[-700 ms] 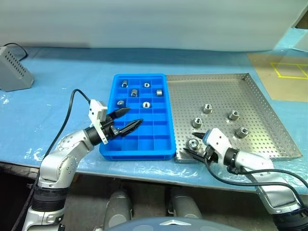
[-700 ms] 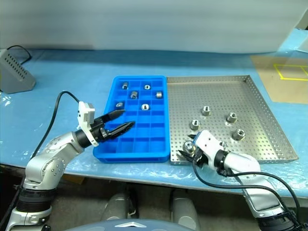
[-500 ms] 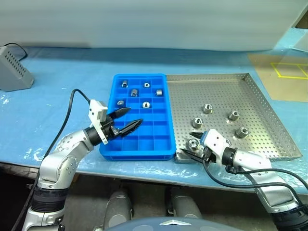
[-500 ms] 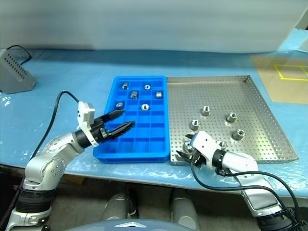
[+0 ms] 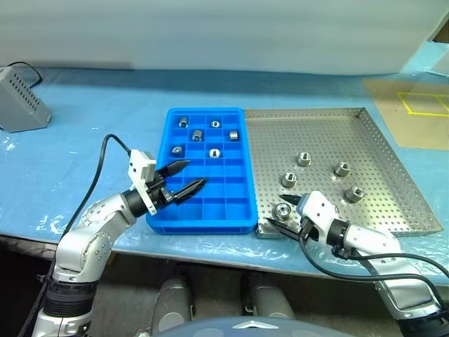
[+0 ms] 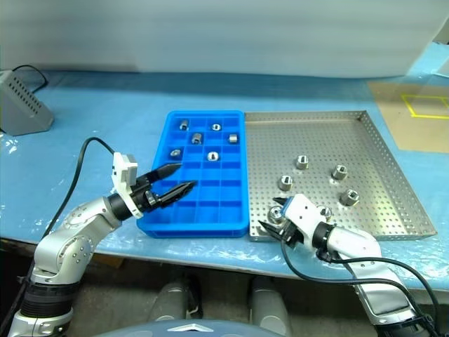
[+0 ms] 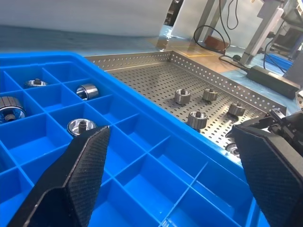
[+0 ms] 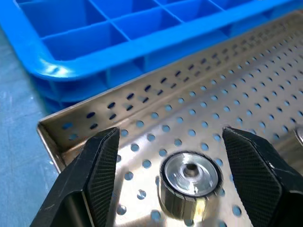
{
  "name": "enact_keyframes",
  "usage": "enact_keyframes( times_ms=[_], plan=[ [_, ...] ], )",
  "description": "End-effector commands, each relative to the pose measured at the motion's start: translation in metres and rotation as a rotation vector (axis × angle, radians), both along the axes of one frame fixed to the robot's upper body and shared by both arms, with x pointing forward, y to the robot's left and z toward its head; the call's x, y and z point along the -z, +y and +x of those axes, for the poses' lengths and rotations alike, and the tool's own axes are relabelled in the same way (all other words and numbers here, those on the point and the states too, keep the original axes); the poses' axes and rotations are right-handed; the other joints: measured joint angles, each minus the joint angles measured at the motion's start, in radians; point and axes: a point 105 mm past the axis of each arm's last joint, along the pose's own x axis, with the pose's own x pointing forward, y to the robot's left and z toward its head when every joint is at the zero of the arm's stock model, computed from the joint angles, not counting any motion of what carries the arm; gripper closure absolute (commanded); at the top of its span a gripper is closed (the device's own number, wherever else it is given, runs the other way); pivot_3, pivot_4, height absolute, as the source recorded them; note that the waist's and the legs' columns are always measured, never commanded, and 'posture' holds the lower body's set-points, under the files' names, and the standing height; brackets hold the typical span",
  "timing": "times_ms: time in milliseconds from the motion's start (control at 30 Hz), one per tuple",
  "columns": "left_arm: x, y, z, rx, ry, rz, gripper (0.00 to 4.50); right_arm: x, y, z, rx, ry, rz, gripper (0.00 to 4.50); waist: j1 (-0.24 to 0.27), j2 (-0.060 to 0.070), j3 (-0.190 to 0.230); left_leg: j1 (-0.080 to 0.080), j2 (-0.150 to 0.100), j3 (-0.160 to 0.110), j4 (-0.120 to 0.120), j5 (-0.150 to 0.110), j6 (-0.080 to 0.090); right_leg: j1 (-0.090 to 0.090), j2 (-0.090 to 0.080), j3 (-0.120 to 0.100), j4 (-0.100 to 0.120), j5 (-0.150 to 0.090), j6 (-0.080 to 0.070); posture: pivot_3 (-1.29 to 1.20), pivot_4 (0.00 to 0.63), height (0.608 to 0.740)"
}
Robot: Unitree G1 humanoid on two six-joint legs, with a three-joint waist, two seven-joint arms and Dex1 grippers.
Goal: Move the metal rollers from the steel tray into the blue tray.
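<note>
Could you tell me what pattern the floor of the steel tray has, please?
The steel tray has a silver floor dotted with rows of small round holes, clearest in the right wrist view.

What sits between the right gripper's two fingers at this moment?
One metal roller stands between the right gripper's open fingers, untouched, on the steel tray near its corner. The right wrist view shows it.
</note>
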Motion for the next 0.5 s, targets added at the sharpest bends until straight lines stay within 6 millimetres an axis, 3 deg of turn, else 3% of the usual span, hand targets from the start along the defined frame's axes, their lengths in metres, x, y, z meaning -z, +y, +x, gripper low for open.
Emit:
enact_keyframes(
  times_ms=[33,333,433,500],
  plan=[
    [-0.011,-0.002,-0.002,0.022,-0.048,-0.004,0.12,-0.011,-0.003,0.0,0.049,-0.014,0.063,0.92,-0.001,0.0,0.0,0.0,0.0,0.0,0.0,0.0,0.0,0.0,0.0,0.0,0.0,0.0,0.0,-0.26,0.15,0.74],
    [-0.012,-0.005,-0.001,0.058,-0.048,0.009,0.12,-0.02,-0.001,-0.002,0.08,-0.031,0.105,0.92,-0.003,0.0,0.0,0.0,0.0,0.0,0.0,0.0,0.0,-0.001,0.0,0.0,0.0,0.0,0.0,-0.28,0.15,0.74],
    [-0.011,-0.01,-0.005,0.087,-0.055,0.02,0.12,-0.042,-0.008,0.029,0.118,-0.053,0.196,0.92,-0.016,0.0,0.0,0.0,0.0,0.0,0.0,0.0,0.0,-0.001,0.0,0.0,0.0,0.0,0.0,-0.28,0.15,0.74],
    [-0.013,-0.016,-0.009,0.117,-0.072,0.02,0.12,-0.056,-0.008,0.04,0.115,-0.056,0.234,0.92,-0.021,0.001,0.0,0.0,-0.001,0.0,0.001,0.0,0.0,-0.001,0.0,0.001,0.001,0.0,0.0,-0.28,0.15,0.74]
  ],
)
